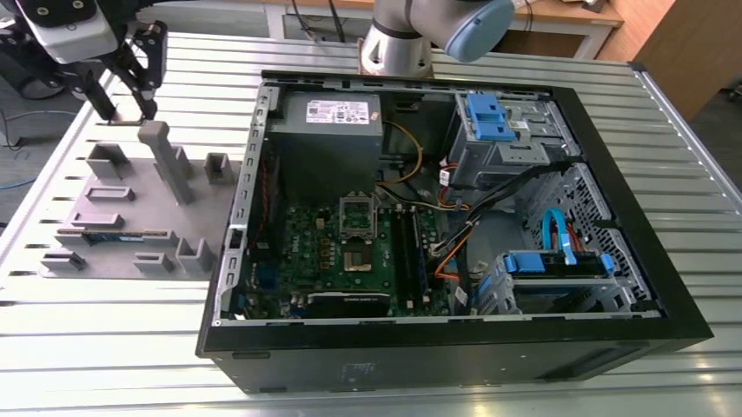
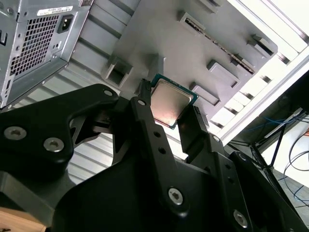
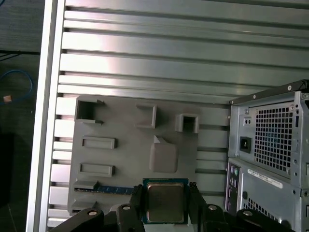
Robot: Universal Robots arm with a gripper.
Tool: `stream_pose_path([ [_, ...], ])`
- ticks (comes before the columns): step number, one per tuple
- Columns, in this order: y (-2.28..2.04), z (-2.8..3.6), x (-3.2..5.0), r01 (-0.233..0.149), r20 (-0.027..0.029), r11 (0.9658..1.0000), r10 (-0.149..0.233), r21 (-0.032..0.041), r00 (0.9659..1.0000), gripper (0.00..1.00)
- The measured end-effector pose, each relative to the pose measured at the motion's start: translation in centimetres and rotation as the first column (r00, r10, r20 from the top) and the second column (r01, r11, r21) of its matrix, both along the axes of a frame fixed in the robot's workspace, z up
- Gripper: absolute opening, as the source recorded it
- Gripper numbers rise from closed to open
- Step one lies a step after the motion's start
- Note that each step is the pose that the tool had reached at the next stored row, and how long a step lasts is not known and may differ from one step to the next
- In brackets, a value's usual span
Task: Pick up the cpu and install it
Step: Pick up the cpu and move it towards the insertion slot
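Fingers [image 3: 136, 205] of black metal are clamped on two opposite edges of the cpu [image 3: 165, 202], a small flat square chip with a dull silver top and a thin green rim. In both wrist views it sits flat between them, its metal face [image 2: 170, 102] turned up towards the cameras.

From where the exterior view looks, the black two-fingered gripper [image 1: 125, 113] hangs at the far corner on the exterior view's left, over the far end of the grey moulded parts holder [image 1: 116, 204], just beside the holder's tall upright post [image 1: 166, 161]. So the chip is out over the holder, apart from the computer.

A long thin blue-green memory stick [image 3: 110, 189] lies in a slot of the holder, near the chip.

The big black computer case [image 1: 464, 352] lies open on its side on the slatted aluminium table [image 1: 104, 347], just to the exterior view's right of the holder. Inside it the green motherboard [image 1: 311, 261] shows its square processor socket [image 1: 356, 224]. The grey power supply box [image 1: 330, 130] sits at the far end of the case.
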State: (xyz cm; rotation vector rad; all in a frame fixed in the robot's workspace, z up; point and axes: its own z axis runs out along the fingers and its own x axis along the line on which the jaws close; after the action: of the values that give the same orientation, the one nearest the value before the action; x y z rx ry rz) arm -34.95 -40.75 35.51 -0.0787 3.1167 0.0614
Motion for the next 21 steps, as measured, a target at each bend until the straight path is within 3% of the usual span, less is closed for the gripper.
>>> stream_pose_path([
  [21,0.02,0.00,3.87,0.000,0.0001,1.0000,0.000,0.0000,1.0000,0.47],
])
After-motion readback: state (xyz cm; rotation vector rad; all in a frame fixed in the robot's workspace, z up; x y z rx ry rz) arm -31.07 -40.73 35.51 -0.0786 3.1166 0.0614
